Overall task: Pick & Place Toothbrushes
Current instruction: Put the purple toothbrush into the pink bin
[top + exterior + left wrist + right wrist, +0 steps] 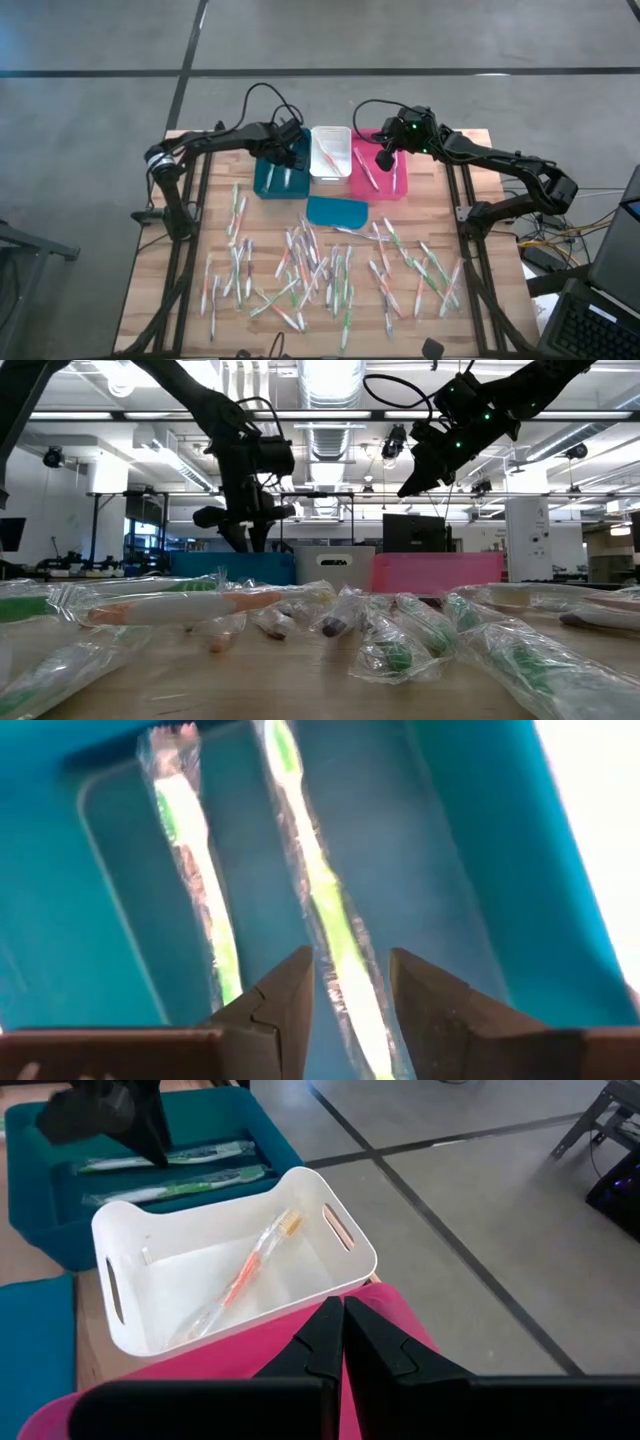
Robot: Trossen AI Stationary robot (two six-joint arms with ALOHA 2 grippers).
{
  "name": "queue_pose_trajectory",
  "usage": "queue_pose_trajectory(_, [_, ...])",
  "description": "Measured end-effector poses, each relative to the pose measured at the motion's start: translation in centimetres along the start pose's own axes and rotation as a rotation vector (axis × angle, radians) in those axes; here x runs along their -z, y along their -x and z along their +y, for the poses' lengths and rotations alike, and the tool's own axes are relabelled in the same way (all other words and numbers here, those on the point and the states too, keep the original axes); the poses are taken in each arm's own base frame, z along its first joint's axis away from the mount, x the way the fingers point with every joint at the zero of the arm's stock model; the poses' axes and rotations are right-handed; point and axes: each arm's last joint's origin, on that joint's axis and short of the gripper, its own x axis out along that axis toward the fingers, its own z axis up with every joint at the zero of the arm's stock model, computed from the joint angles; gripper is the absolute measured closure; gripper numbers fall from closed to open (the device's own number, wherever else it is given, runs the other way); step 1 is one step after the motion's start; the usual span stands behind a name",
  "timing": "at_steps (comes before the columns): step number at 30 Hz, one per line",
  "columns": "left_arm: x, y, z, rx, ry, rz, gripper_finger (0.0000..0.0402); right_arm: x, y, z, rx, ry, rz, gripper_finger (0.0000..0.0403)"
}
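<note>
Two green toothbrushes in clear wrappers (195, 870) (320, 890) lie flat on the floor of the teal bin (278, 175). My left gripper (350, 990) hangs open over that bin, pointing steeply down. Its fingers stand on either side of the handle of one of these brushes without touching it. An orange toothbrush (245, 1280) lies in the white bin (330, 152). My right gripper (343, 1330) is shut and empty, held above the pink bin (378, 160). Many more wrapped toothbrushes (320, 270) lie scattered over the near half of the table.
The three bins stand side by side at the table's far edge: teal, white, pink. A flat teal lid-like piece (336, 211) lies just in front of them. The pink bin holds a few toothbrushes (368, 170). The wooden tabletop (470, 200) shows bare at the right.
</note>
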Motion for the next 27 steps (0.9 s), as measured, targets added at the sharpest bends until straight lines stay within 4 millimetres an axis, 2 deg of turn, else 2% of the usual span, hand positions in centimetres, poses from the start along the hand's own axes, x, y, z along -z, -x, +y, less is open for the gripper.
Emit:
queue_pose_trajectory(7, [-0.9, 3.3, 0.0, 0.06, -0.077, -0.048, 0.0272, 0.0, 0.0, 0.0, 0.0, 0.0, 0.0, 0.0394])
queue_pose_trajectory(13, [-0.6, 5.8, -0.1, 0.034, -0.117, -0.163, 0.0282, -0.1, 0.0, 0.7, -0.021, 0.012, -0.003, 0.0394])
queue_pose_trajectory(19, [0.5, 8.1, -1.3, -0.022, -0.197, -0.288, 0.0293, -0.5, -0.1, 2.5, -0.079, 0.047, -0.011, 0.0394])
queue_pose_trajectory(27, [2.7, 10.0, -3.5, -0.053, -0.323, -0.372, 0.0309, -0.7, 0.5, 6.2, -0.156, 0.116, 0.009, 0.0394])
